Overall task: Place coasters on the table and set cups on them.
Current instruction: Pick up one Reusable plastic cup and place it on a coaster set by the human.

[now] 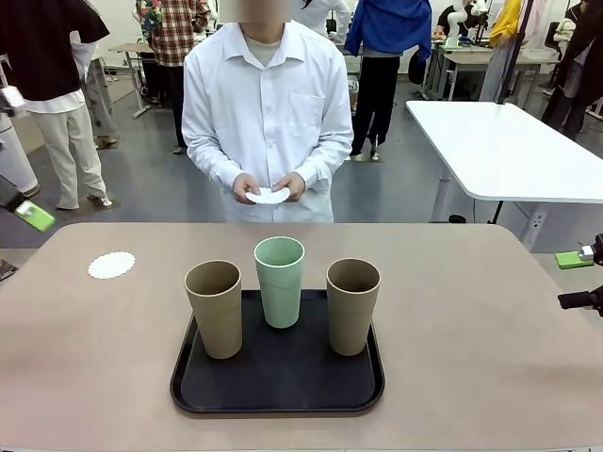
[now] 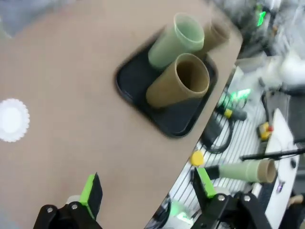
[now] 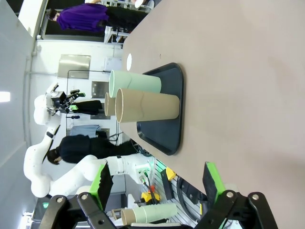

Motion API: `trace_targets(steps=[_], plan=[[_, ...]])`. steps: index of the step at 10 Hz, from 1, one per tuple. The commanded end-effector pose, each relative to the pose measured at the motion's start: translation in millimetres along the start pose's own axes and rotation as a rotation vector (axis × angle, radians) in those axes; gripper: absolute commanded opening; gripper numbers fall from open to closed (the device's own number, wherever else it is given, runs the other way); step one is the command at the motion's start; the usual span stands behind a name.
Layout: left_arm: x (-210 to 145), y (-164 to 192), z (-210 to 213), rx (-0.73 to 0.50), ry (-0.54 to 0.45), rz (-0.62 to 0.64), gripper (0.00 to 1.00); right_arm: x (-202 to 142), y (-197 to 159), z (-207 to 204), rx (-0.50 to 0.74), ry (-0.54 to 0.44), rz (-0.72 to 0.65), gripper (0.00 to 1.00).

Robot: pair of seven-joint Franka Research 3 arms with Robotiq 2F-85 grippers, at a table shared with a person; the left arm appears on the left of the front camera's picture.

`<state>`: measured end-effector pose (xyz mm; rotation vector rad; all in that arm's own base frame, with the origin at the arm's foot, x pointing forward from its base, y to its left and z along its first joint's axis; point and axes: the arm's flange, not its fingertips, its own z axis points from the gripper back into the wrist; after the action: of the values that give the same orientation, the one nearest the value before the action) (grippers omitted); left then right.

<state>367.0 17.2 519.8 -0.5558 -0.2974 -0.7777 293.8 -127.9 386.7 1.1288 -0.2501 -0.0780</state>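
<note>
Nearest each wrist camera are the tools themselves. The left gripper [image 2: 147, 182] has its fingers spread wide with nothing between them, and the right gripper [image 3: 157, 174] is likewise spread and empty.

Next out, on the table [image 1: 471, 367], sits a black tray [image 1: 275, 394] carrying all three cups upright. The first tan cup [image 1: 215, 311] stands at the tray's nine o'clock, the green cup [image 1: 280, 282] at twelve and the second tan cup [image 1: 352, 306] at three. None of them is on a coaster yet.

Beyond the tray, at about ten o'clock from it, the laid coaster [image 1: 111, 265] lies flat on the bare tabletop, well apart from the cups. Past the table's far edge, at twelve o'clock, the person's hands [image 1: 247, 185] hold a spare coaster [image 1: 270, 197].

In the left wrist view the laid coaster is at ten o'clock from the fingers and the tray at one. It lies on the left arm's side, so that arm looks the nearer, and the first tan cup looks like the shortest carry. Each cup's long axis is vertical, so a grip would likely come in level from the side, across the cup's wall.
</note>
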Motion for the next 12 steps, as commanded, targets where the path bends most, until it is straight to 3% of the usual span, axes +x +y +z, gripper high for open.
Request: trace_targets(steps=[1, 6, 7, 8, 12], plan=[[14, -15, -34, 0.120, 0.076, -0.145, 1.00, 1, 0, 0, 0.014, -0.005, 0.000, 1.00], [56, -59, -119, 0.241, 0.279, -0.319, 1.00, 1, 0, 0, 0.014, -0.005, 0.000, 1.00], [59, -59, -126, 0.230, 0.295, -0.324, 1.00, 1, 0, 0, 0.014, -0.005, 0.000, 1.00], [59, -56, -128, 0.158, 0.243, -0.303, 1.00, 1, 0, 0, 0.014, -0.005, 0.000, 1.00], [56, -64, -122, 0.206, 0.268, -0.341, 1.00, 1, 0, 0, 0.014, -0.005, 0.000, 1.00]])
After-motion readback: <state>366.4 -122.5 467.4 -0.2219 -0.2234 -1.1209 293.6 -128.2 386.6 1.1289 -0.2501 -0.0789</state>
